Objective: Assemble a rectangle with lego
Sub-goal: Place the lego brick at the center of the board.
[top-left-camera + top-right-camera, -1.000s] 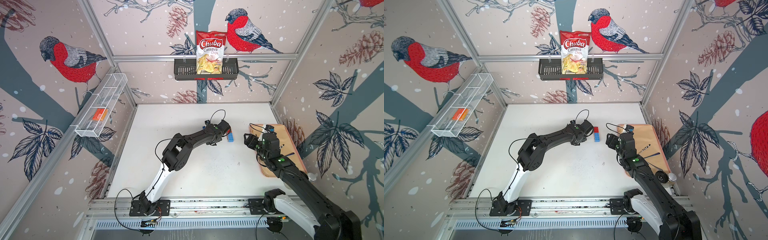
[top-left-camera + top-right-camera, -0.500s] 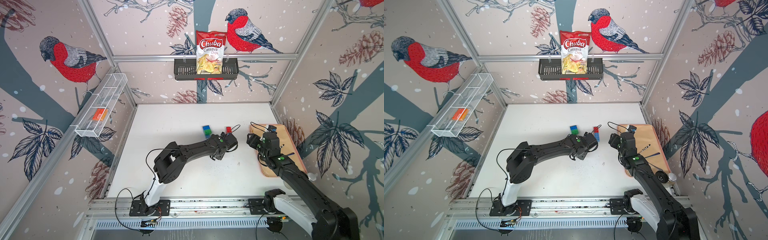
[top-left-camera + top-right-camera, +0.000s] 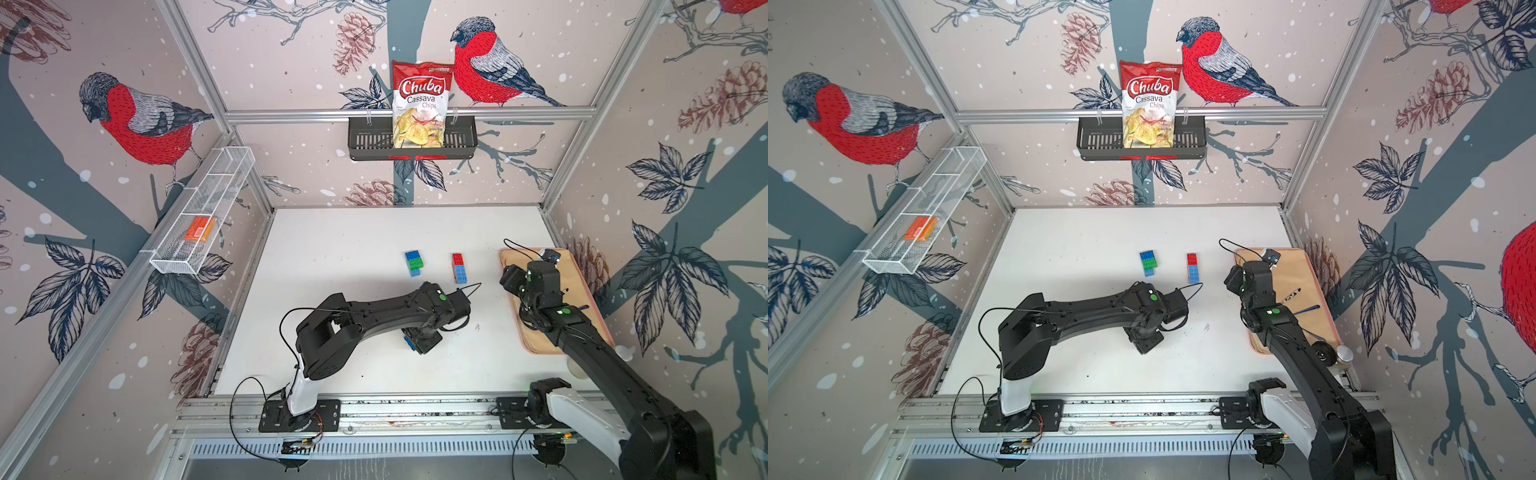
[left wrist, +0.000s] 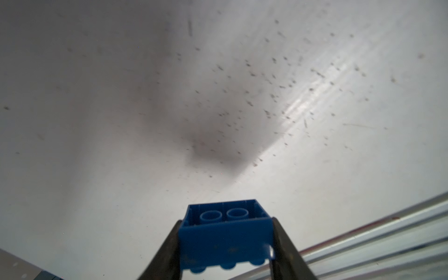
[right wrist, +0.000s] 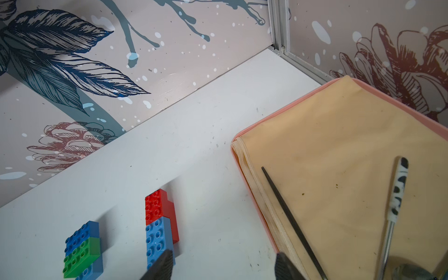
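We are holding one dark blue brick (image 4: 225,240) in our left gripper (image 4: 226,232). The two jaws are pressing on its opposite sides, and the hollow underside with two round tubes is facing the wrist camera. In both top views this gripper (image 3: 419,338) is pointing down over the front middle part of the white table (image 3: 332,249), and only a small blue piece of the brick is showing beside it. We cannot tell if the brick is touching the table.

The other lego is lying farther back on the table, well apart from the held brick. One group is the green and blue bricks (image 3: 414,263), pressed together, with the green one between blue ones. Near it, but not touching it, is the red and light blue group (image 3: 459,268), joined in a short line. Both groups are also showing in the right wrist view: green and blue (image 5: 82,249), red and light blue (image 5: 160,225).

Our right gripper (image 5: 224,263) is standing with its jaws apart, and nothing is between them. It is hovering near the red and light blue group, just beside the edge of the pink tray (image 5: 266,118). A beige cloth (image 5: 339,135) is covering the tray, and a thin black stick (image 5: 291,218) and a spoon with a black and white handle (image 5: 397,191) are lying on it.
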